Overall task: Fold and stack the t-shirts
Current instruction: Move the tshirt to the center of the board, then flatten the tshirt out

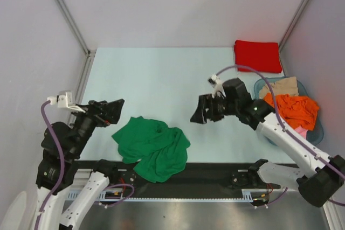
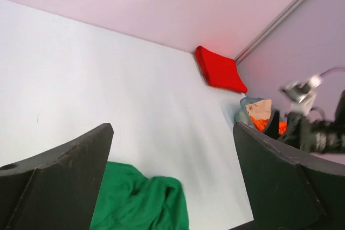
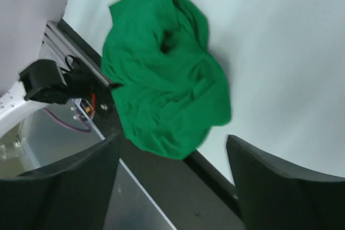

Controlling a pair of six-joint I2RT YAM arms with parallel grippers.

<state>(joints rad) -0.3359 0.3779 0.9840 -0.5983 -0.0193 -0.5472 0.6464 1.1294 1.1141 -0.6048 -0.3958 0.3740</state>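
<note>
A crumpled green t-shirt [image 1: 152, 147] lies at the near edge of the table, hanging partly over the black rail; it also shows in the left wrist view [image 2: 137, 202] and the right wrist view [image 3: 164, 76]. A folded red t-shirt [image 1: 257, 55] lies at the far right corner, also in the left wrist view [image 2: 220, 70]. My left gripper [image 1: 115, 112] is open and empty, raised left of the green shirt. My right gripper [image 1: 199, 112] is open and empty, raised to the right of it.
A blue basket [image 1: 319, 131] at the right edge holds orange [image 1: 294, 109], beige [image 1: 280, 86] and pink garments. A black rail [image 1: 215, 176] runs along the near table edge. Grey walls close the back and both sides.
</note>
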